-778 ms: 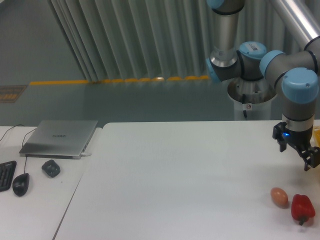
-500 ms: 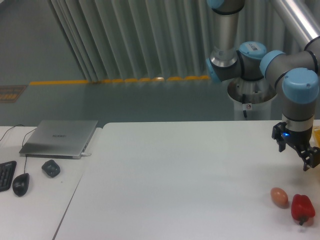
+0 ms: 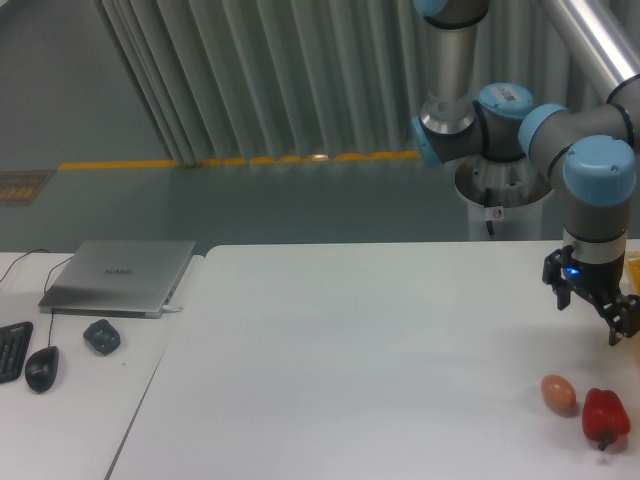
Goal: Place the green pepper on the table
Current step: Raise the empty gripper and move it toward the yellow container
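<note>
The green pepper is out of view. Over the far right of the large white table [image 3: 350,350], my gripper [image 3: 594,312] hangs from the blue-jointed arm, close to the frame's right edge. Its two dark fingers [image 3: 563,296] stand apart with nothing between them, so it is open. It hovers above and behind the red pepper and the egg and touches neither.
A brown egg [image 3: 559,394] and a red bell pepper [image 3: 605,417] lie at the table's front right. A sliver of something yellow [image 3: 633,268] shows at the right edge. The smaller desk on the left holds a laptop [image 3: 120,276], a mouse [image 3: 41,368] and a keyboard [image 3: 10,350].
The gripper has stayed in place. The egg and the red pepper have not moved.
</note>
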